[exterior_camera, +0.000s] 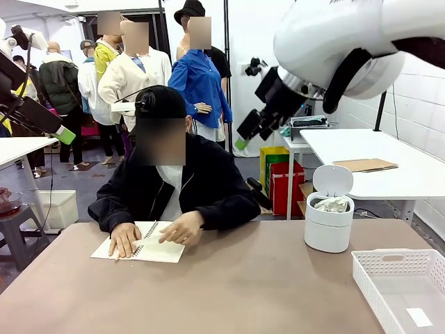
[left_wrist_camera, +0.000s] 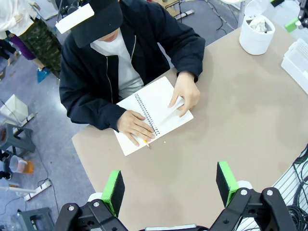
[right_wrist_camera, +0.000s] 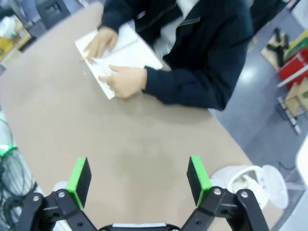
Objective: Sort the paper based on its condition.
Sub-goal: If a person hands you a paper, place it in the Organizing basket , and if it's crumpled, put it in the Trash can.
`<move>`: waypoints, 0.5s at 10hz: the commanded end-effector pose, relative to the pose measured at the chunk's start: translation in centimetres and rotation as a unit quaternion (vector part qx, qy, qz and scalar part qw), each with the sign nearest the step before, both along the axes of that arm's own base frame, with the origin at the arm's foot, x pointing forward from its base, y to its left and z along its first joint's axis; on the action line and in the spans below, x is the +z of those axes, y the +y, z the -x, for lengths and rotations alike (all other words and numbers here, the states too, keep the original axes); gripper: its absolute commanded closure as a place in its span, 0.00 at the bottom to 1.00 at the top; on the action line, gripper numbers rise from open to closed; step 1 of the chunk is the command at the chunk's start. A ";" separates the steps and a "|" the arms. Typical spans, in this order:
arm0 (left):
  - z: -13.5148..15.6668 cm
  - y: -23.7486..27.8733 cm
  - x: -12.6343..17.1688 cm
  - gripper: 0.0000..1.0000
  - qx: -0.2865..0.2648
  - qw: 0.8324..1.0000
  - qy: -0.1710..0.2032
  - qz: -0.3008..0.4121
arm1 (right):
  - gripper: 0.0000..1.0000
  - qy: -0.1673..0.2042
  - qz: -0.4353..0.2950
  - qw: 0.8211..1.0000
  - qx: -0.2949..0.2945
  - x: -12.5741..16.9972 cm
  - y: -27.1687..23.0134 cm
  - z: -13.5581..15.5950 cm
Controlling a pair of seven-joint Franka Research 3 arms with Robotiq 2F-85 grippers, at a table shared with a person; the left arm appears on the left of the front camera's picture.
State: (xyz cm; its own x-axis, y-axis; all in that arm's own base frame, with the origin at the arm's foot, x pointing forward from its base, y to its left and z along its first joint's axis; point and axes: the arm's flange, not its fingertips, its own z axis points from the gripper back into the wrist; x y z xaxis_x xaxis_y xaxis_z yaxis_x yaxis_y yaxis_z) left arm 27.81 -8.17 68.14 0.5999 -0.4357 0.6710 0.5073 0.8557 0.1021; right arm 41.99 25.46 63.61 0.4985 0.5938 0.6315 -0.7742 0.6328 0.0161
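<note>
A crumpled white wad of paper [exterior_camera: 332, 204] sits inside the small white bin [exterior_camera: 328, 233], whose lid stands open; the wad also shows in the left wrist view [left_wrist_camera: 259, 23] and the right wrist view [right_wrist_camera: 245, 182]. My right gripper [exterior_camera: 245, 139] hangs open high above the table, left of the bin, with nothing between its green pads [right_wrist_camera: 138, 175]. Raised at the far left edge, my left gripper [exterior_camera: 59, 132] is also open and empty [left_wrist_camera: 171, 185]. Both look down on the table from well above it.
A person sits at the far side with both hands on a spiral notebook [exterior_camera: 149, 249] [left_wrist_camera: 159, 103] [right_wrist_camera: 137, 50]. A white slotted basket [exterior_camera: 403, 278] holding a flat white slip [exterior_camera: 419, 317] stands at the front right corner.
</note>
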 end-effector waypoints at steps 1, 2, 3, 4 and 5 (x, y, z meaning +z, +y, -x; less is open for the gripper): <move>0.0 0.1 0.0 0.00 0.000 1.000 0.000 0.001 | 0.00 -0.021 -0.029 0.999 0.026 1.1 0.5 -0.4; 0.0 0.1 0.0 0.00 0.000 1.000 0.000 0.001 | 0.00 -0.031 -0.035 0.999 0.026 2.5 0.7 -0.3; 0.0 0.1 0.0 0.00 0.000 1.000 0.000 0.001 | 0.00 -0.037 -0.035 0.998 0.026 3.9 0.8 -0.3; 0.0 0.1 0.0 0.00 0.000 1.000 0.000 0.001 | 0.00 -0.039 -0.036 0.998 0.024 4.9 0.7 -0.4; 0.0 0.1 0.0 0.00 0.000 1.000 0.000 0.001 | 0.00 -0.037 -0.039 0.998 0.024 5.4 0.6 -0.8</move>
State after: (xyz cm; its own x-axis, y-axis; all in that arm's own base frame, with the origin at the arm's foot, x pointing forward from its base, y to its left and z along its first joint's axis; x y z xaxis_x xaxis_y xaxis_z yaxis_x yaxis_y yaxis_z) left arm 27.81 -8.17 68.14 0.5999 -0.4357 0.6710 0.5073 0.8557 0.1021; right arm 41.76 26.34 69.10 0.4267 0.5671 0.7045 -0.7860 0.6178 -0.0213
